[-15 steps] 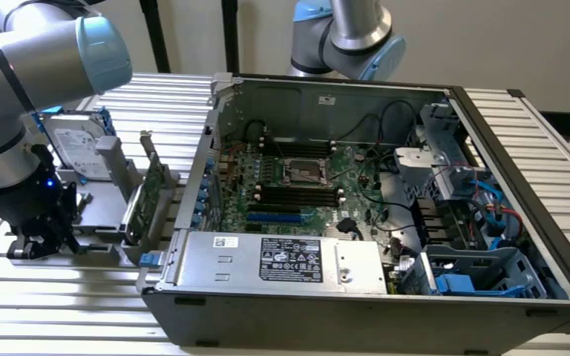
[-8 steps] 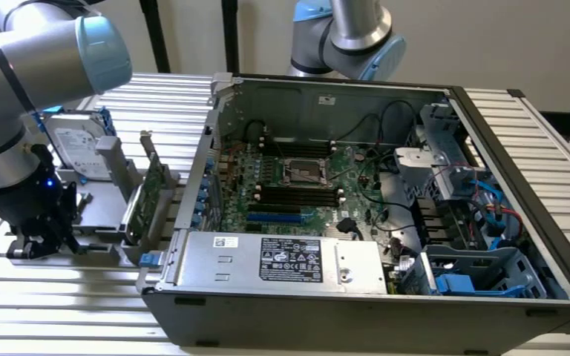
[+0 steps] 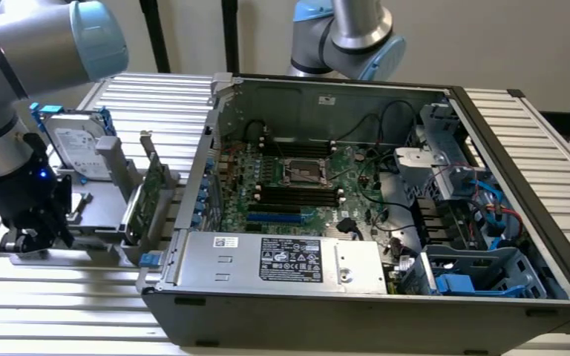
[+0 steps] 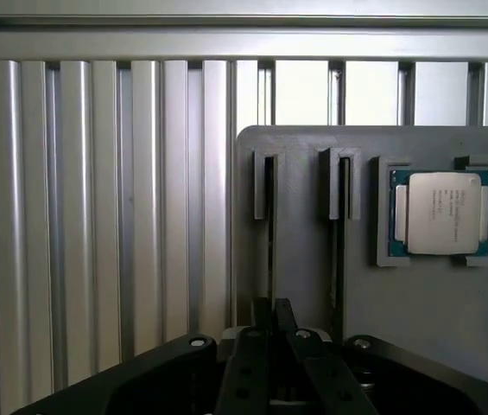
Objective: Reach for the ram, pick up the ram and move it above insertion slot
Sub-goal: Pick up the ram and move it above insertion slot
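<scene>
Fingers (image 4: 245, 370) are pinching together on the thin ram (image 4: 269, 233), standing edgewise in the grey holder's (image 4: 304, 259) slot near the processor chip (image 4: 442, 212); a crooked pull is risking binding or slipping.

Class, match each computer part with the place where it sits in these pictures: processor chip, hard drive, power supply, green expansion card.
Parts:
1. processor chip
2. hard drive
3. power supply
4. green expansion card

Places:
A. inside the case, along its near wall
B. in a square recess of the grey holder
C. upright, just outside the case's wall
D. upright, farther from the case than the card

Pairs: 1-B, 2-D, 3-A, 4-C
</scene>
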Tool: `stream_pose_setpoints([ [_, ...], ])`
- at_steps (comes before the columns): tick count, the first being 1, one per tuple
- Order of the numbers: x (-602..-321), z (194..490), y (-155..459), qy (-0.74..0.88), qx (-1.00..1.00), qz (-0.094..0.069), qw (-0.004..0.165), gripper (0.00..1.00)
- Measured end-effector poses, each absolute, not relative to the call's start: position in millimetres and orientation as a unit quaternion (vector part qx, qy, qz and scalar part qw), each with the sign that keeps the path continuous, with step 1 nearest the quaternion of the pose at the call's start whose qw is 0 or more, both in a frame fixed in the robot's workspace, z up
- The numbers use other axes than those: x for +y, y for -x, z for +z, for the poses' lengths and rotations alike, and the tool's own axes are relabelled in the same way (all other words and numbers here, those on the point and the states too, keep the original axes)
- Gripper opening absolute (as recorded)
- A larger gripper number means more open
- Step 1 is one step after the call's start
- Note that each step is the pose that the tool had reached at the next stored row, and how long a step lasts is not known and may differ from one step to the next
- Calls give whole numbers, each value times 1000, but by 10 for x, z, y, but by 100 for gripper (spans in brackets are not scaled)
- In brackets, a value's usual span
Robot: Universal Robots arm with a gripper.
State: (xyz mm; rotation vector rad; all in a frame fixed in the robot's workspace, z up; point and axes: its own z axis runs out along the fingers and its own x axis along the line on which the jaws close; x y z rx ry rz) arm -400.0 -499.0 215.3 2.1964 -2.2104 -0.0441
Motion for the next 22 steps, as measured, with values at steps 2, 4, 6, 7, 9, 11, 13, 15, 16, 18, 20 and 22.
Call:
stream_pose_setpoints([
  [2, -4990, 2226, 3998, -705, -709, -15, 14, 14],
  [4, -4990, 2309, 3995, -705, -709, -16, 15, 14],
  [6, -4991, 2400, 3986, -705, -709, -17, 15, 14],
  [7, -4990, 2445, 3980, -705, -709, -18, 16, 14],
  [9, -4990, 2535, 3963, -705, -709, -18, 16, 14],
  [11, -4990, 2629, 3933, -705, -709, -18, 17, 14],
  [13, -4990, 2719, 3889, -705, -709, -19, 17, 14],
  [15, -4990, 2808, 3834, -705, -709, -19, 17, 14],
  [16, -4990, 2857, 3804, -705, -709, -19, 17, 14],
  [18, -4990, 2947, 3747, -705, -709, -19, 17, 14],
  [20, -4990, 3038, 3687, -705, -708, -19, 17, 14],
  [22, -4990, 3128, 3629, -706, -708, -19, 17, 14],
])
